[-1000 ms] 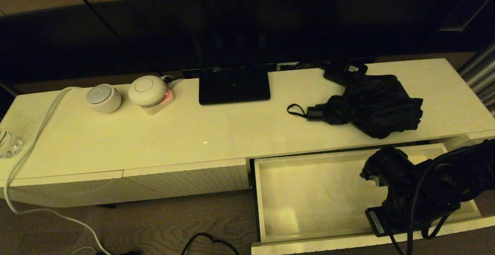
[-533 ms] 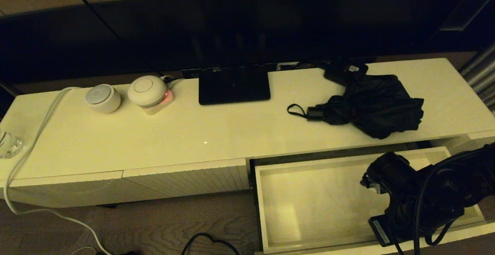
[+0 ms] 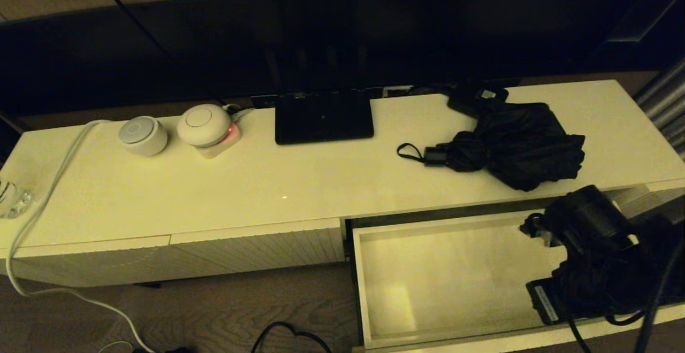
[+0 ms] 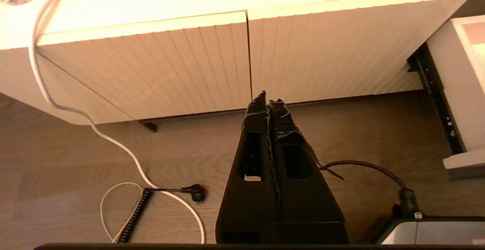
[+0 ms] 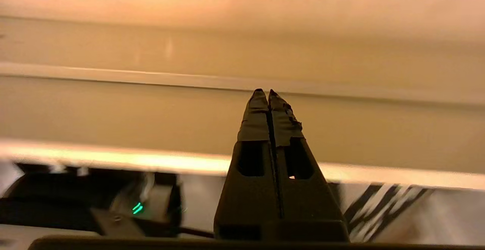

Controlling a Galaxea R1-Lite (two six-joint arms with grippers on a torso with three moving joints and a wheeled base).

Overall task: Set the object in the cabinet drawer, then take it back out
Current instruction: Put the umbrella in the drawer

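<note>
1. A long cream counter (image 3: 267, 192) runs under a dark screen; wood floor lies below it.
2. From the left: a white cable (image 3: 48, 182), two round white devices (image 3: 143, 135), a flat black plate (image 3: 323, 117), then the umbrella (image 3: 514, 147) lying on the counter top, its wrist loop toward the plate, with a small black box (image 3: 478, 99) just behind it.
3. The cabinet drawer (image 3: 369, 289) stands pulled out below the umbrella, nothing showing on its visible floor.
4. The left gripper (image 4: 268, 102) hangs clenched over the floor, before the ribbed fronts.
5. The right gripper (image 5: 265, 92), clenched on nothing, points into the drawer; the arm's bulk hides the drawer's right end.
</note>
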